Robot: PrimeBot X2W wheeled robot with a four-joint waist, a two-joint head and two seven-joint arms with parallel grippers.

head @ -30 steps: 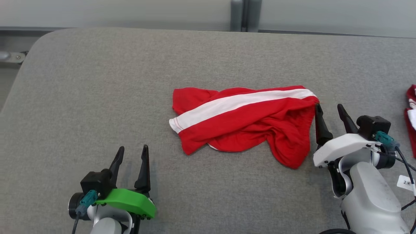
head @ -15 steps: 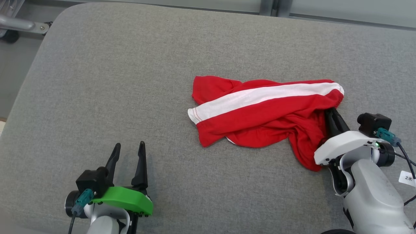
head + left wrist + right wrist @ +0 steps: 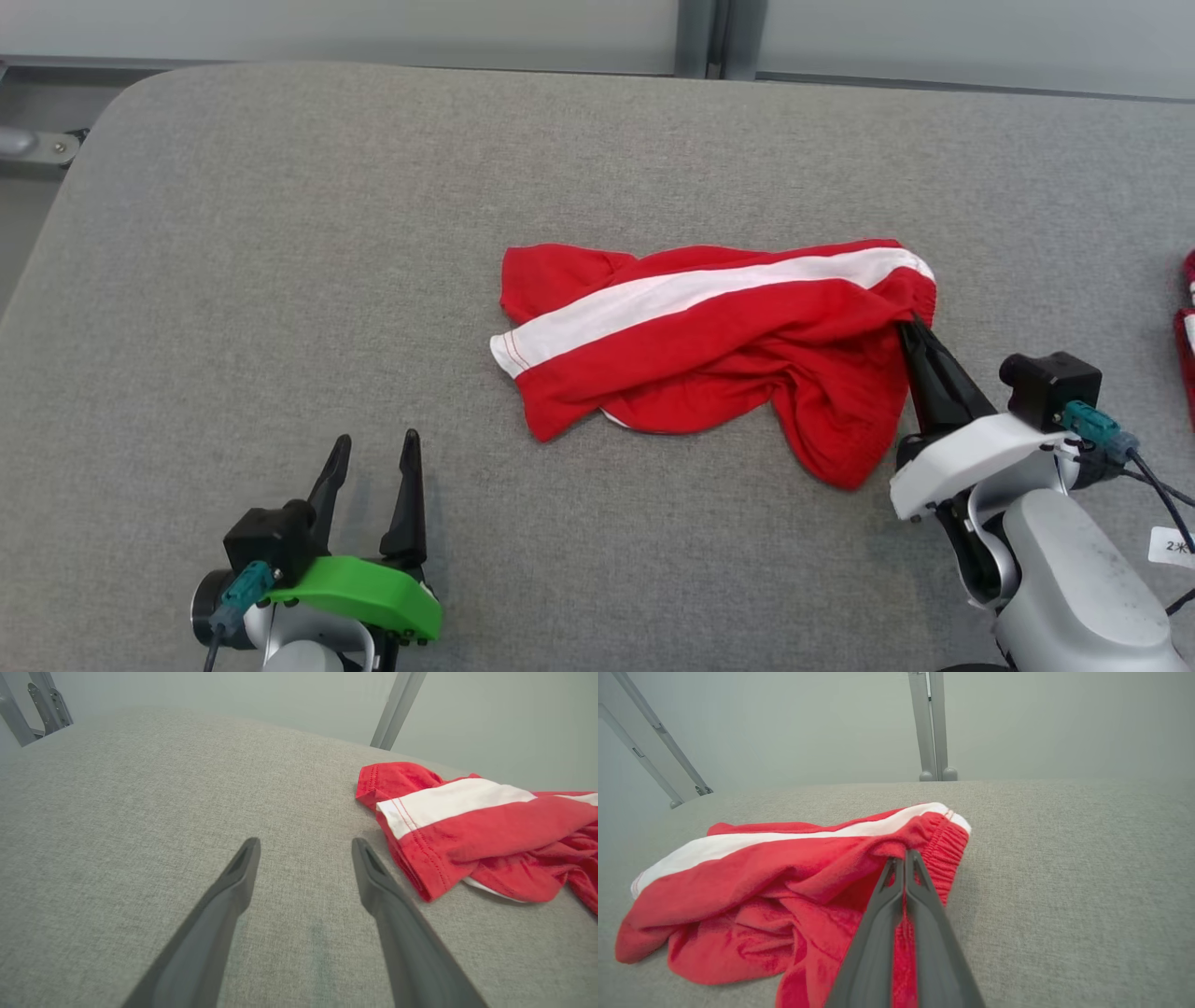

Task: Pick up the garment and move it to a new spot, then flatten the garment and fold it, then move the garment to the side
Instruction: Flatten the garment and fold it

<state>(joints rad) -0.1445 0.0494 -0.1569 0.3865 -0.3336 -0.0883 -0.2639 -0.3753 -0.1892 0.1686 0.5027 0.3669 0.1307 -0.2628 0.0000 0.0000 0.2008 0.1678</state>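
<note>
The garment (image 3: 709,345) is a crumpled pair of red shorts with a white stripe, lying on the grey padded table (image 3: 280,280). At its right end, by the elastic waistband, my right gripper (image 3: 910,329) is shut on a fold of the red cloth. The right wrist view shows the garment (image 3: 784,882) with my right gripper (image 3: 905,854) pinching the fabric just below the waistband. My left gripper (image 3: 373,448) stands open over bare table at the lower left, apart from the cloth. From the left wrist, the garment (image 3: 467,821) lies right of the left gripper (image 3: 306,847).
Another red and white cloth (image 3: 1186,345) pokes in at the right edge of the head view. The table's rounded far left corner (image 3: 121,93) and a grey post (image 3: 714,37) lie behind. Open grey surface spreads left of the garment.
My right gripper went from open beside the waistband to shut on the cloth there. The head camera shifted between frames. My left gripper stayed open in place.
</note>
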